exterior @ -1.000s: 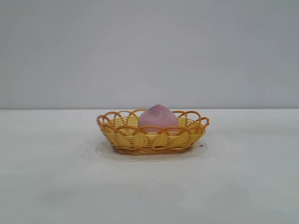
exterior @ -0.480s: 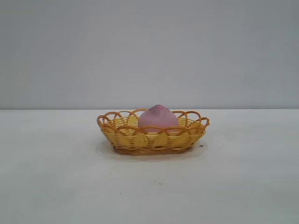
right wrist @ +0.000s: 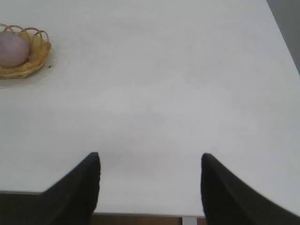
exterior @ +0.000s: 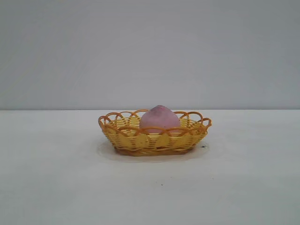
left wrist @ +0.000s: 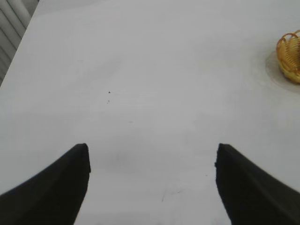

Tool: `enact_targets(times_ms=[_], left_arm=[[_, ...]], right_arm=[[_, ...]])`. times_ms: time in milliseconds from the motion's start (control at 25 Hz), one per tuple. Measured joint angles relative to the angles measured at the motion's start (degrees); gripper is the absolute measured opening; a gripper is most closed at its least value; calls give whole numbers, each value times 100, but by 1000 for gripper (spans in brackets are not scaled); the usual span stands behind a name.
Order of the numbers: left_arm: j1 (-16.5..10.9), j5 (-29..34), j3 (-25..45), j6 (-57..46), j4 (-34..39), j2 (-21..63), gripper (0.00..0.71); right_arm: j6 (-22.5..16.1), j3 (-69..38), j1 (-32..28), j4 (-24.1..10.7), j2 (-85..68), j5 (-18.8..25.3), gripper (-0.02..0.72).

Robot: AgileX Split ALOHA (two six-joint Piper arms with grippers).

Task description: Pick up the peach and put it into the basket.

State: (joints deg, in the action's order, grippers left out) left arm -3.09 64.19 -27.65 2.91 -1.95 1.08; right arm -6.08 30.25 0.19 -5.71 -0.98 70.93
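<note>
The dusty-pink peach (exterior: 159, 118) rests inside the orange-yellow wicker basket (exterior: 123, 136) at the middle of the white table. From the right wrist view the peach (right wrist: 11, 48) shows in the basket (right wrist: 38, 50) far off. Only the basket's rim (left wrist: 289, 52) shows in the left wrist view. My left gripper (left wrist: 152, 157) is open over bare table, far from the basket, with nothing between its fingers. Above the table's near edge my right gripper (right wrist: 150, 161) is open and empty too. Neither arm appears in the exterior view.
The white table (exterior: 234, 187) spreads wide around the basket, against a plain grey wall. A table edge (right wrist: 140, 214) lies under my right gripper. Slatted blinds (left wrist: 11, 21) stand beyond the table's corner in the left wrist view.
The basket with the peach has shifted very slightly to the right in the exterior view. My right gripper moved lower and sideways.
</note>
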Motion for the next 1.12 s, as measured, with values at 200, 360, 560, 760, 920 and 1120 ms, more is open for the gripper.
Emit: enact_targets(times_ms=[200,360,560,760,920,1120], left_arm=[[0,0,0,0,0,0,495],[0,0,0,0,0,0,495],[0,0,0,0,0,0,495],[0,0,0,0,0,0,495],[0,0,0,0,0,0,495],[0,0,0,0,0,0,495]], right_arm=[[335,0,319,210,0,11,403],[396,0,432,231,0,11,403],[423,0,660,241,0,11,403],[508,0,696,241,0,11,403],[520,-41,696,241,0,-178,403],[541,-226,696,262,0,-501,403]])
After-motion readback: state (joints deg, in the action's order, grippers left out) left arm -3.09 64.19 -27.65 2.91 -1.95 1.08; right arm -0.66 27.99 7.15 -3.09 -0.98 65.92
